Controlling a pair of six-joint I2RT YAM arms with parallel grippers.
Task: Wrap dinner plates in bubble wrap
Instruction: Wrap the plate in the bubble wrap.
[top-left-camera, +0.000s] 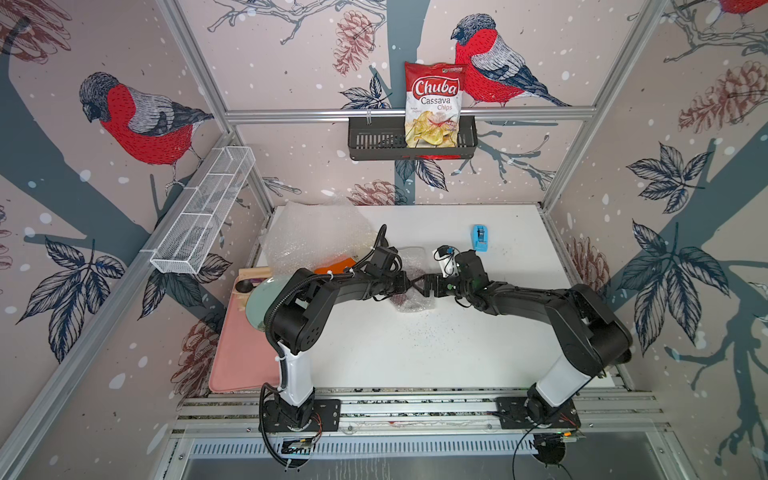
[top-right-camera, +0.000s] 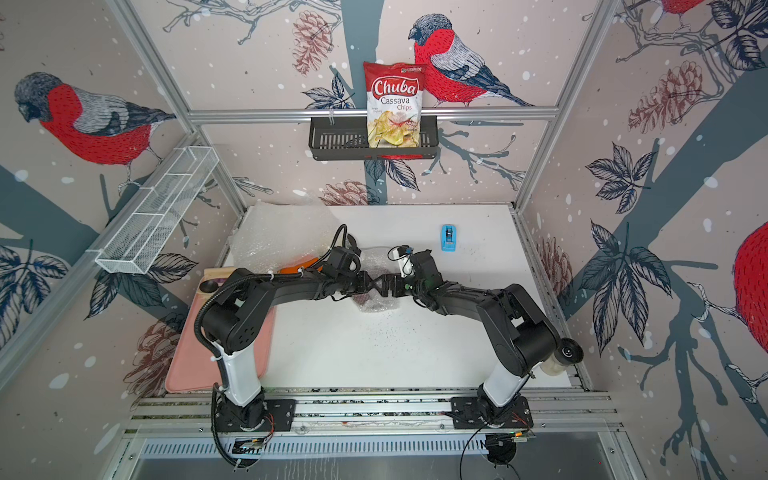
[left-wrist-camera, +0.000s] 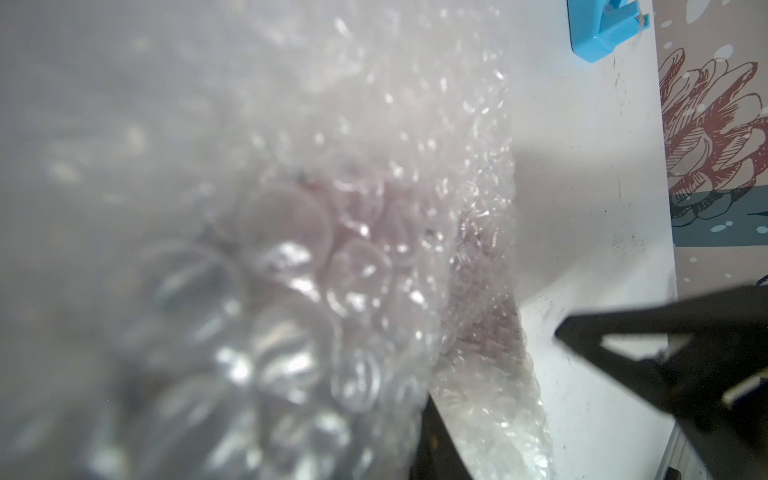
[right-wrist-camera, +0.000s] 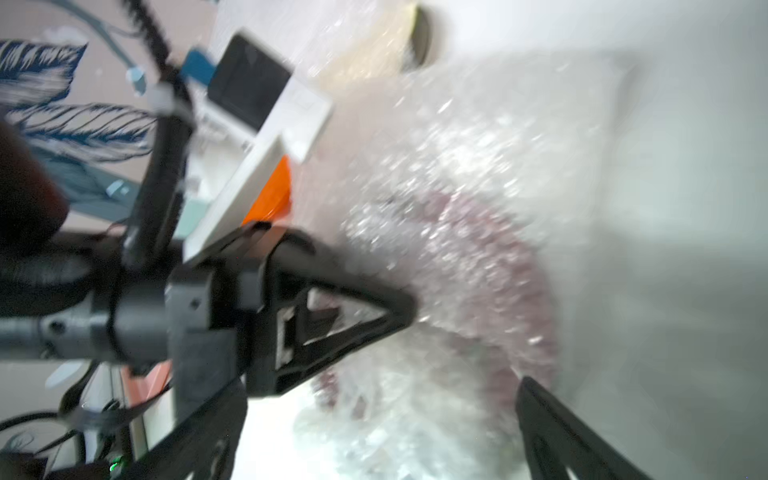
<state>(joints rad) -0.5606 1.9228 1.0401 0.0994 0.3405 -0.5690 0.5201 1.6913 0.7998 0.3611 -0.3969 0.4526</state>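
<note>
white bench under bird-print walls — the left pincer and right pincer meet tip to tip over its middle. directly beneath them lies a small bundle of bubble wrap, and a dark red plate shows through it, blurred, apparently folded inside. the right pincer is spread wide: in its wrist view its fingers stand far apart on either side of the bundle, gripping nothing. the left pincer's tip touches the wrap, which crowds its own wrist view, but whether its fingers are pressed on the plastic i cannot tell. behind the left pincer, beside its arm, an orange plate peeks out from under a loose heap of bubble wrap. further back along that arm sit a pale green plate and a pink tray. a blue tape dispenser stands beyond the right pincer — well apart.
</note>
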